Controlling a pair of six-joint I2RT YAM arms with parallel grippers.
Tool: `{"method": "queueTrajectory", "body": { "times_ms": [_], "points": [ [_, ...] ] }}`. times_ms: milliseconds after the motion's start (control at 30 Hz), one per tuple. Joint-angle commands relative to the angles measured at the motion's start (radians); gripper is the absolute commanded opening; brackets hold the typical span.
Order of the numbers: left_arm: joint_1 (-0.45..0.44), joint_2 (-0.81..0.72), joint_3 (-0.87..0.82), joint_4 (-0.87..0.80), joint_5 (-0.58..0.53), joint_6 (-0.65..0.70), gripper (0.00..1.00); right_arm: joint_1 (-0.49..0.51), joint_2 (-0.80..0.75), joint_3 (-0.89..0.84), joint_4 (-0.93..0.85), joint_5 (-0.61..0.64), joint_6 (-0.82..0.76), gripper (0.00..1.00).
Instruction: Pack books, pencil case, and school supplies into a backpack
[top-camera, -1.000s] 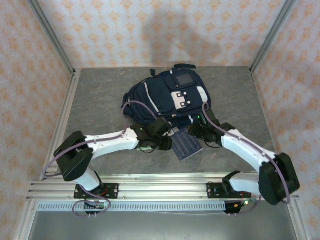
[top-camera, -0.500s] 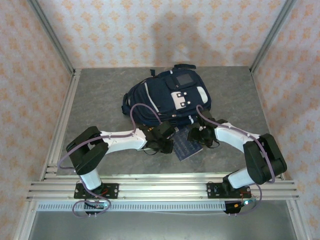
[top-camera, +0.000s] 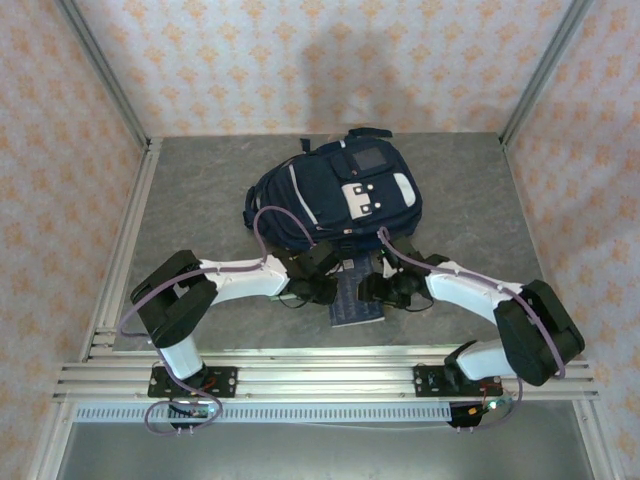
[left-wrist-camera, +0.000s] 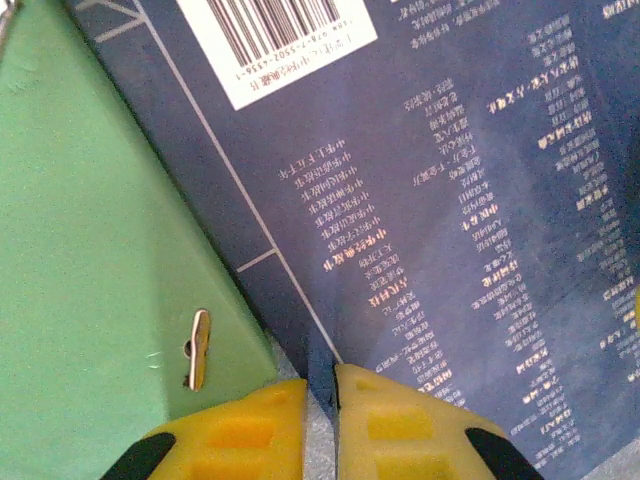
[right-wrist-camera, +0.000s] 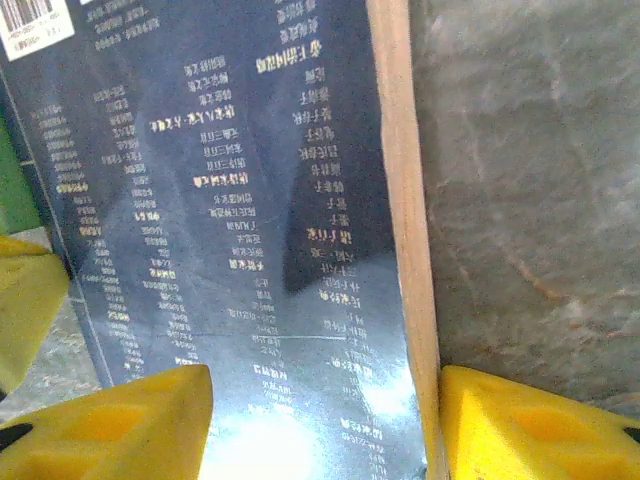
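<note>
The navy backpack (top-camera: 335, 195) lies at the middle back of the table. Just in front of it the dark blue book (top-camera: 352, 305) with its white barcode label (left-wrist-camera: 275, 45) lies between both grippers. My left gripper (top-camera: 322, 290) pinches the book's left edge; its yellow fingers (left-wrist-camera: 255, 425) stand almost together on that edge. The green case (left-wrist-camera: 90, 250) lies beside the blue book. My right gripper (right-wrist-camera: 320, 430) is open, one finger over the blue cover (right-wrist-camera: 240, 200), the other beside an orange-yellow edge (right-wrist-camera: 405, 200) along the book's side.
Grey table surface (right-wrist-camera: 530, 180) lies to the right of the book. Metal rails (top-camera: 130, 240) border the table on the left and the front, and patterned walls close it in.
The right arm has swung left and the dark blue book has slid left and turned straighter. The left gripper has stayed at the book's left edge.
</note>
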Motion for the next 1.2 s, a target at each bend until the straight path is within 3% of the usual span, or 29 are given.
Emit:
{"method": "queueTrajectory", "body": {
  "times_ms": [0, 200, 633, 900, 1167],
  "points": [
    [0.013, -0.009, -0.029, -0.015, -0.051, 0.032, 0.14, 0.007, -0.012, -0.019, 0.027, -0.109, 0.035, 0.60],
    [0.019, 0.011, -0.042, 0.004, -0.034, 0.033, 0.11, 0.006, 0.041, 0.011, 0.088, -0.145, 0.090, 0.58],
    [0.019, 0.001, -0.058, 0.010, -0.033, 0.039, 0.09, 0.005, -0.100, 0.033, 0.098, -0.199, 0.198, 0.50],
    [0.022, -0.023, -0.071, 0.004, -0.038, 0.042, 0.09, 0.005, -0.120, -0.024, 0.352, -0.285, 0.362, 0.60],
    [0.041, -0.047, -0.089, 0.000, -0.030, 0.047, 0.09, 0.005, -0.001, 0.007, 0.300, -0.253, 0.286, 0.68]
  ]
}}
